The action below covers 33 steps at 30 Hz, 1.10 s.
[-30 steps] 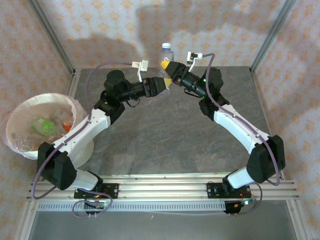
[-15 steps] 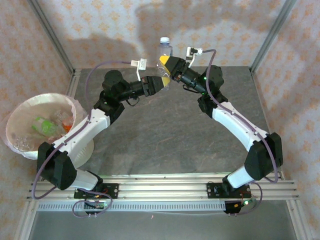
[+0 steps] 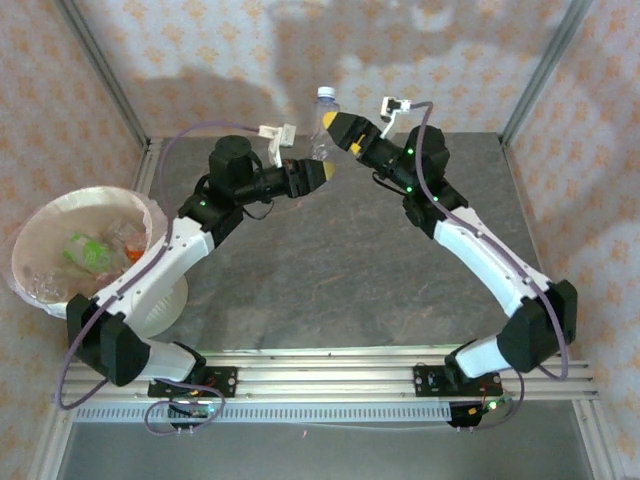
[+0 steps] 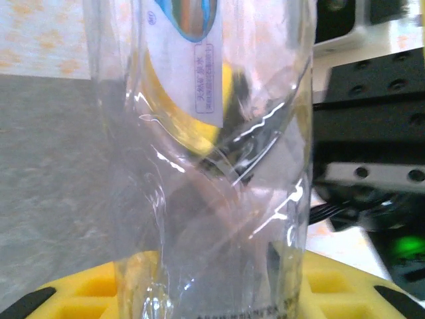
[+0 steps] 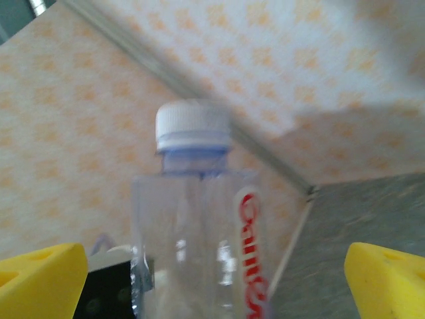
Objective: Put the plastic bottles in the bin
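Bottle [image 3: 321, 138] upright within left claw [image 3: 324, 170]

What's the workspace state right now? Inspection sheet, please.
Surface: grey mottled table, no spills seen.
Job's things: clear bottle upright in the air between the grippers; bin at the table's left edge, with a green-labelled bottle and others inside.
Clutter: nothing seen.
Grippers: left gripper looks closed on the clear bottle's lower body; right gripper open, fingers spread either side of it.
Cables: purple cables looped along each arm, no snag seen.
Surroundings: patterned walls, metal frame posts.
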Available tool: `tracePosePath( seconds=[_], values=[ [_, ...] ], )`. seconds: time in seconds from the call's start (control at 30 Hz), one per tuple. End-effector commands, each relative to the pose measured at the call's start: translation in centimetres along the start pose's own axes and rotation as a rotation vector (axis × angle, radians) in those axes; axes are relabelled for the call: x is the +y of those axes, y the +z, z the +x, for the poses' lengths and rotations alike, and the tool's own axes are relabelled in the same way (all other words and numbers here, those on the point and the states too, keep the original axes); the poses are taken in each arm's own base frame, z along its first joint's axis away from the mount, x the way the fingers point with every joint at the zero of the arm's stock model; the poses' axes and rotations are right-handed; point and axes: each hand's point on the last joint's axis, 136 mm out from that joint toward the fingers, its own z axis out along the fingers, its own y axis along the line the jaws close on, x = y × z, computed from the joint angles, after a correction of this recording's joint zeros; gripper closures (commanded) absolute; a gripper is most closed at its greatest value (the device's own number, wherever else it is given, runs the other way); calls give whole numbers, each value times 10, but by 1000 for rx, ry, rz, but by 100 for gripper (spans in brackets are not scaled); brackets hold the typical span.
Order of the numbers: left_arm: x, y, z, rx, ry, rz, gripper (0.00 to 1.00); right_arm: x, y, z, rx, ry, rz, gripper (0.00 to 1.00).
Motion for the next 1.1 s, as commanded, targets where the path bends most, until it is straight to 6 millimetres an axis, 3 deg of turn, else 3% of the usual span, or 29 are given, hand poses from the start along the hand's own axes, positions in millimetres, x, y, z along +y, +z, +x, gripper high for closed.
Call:
tracePosePath(
  seconds=[0.0,0.13,0.3,0.4,0.53,0.67,0.77,0.93,1.07],
  values=[
    [-4,-36,-14,-47,128,-160,69,-5,-34,-40,-181,-160,179,1],
    [0,-70,-20,-93,184,-306,70,-19,-54,-49,-243,-221,289,1],
    [-9,-126,-36,-206,263,-466,69,-34,-59,-44,-220,-245,365,1],
    [-11,-181,-54,-341,273,-642,70,-41,-57,-41,-213,-240,381,1],
    [-4,-273,-68,-565,228,-958,70,-47,-53,-38,-205,-224,391,1],
    [5,-363,-61,-719,187,-1338,70,-52,-46,-34,-187,-207,392,1],
    [4,-409,-50,-727,191,-1595,70,-54,-42,-32,-172,-196,391,1],
    [6,-436,-37,-661,248,-1822,69,-57,-36,-28,-148,-188,394,1],
    [28,-433,-23,-499,195,-1914,68,-58,-33,-26,-130,-179,395,1]
  ],
)
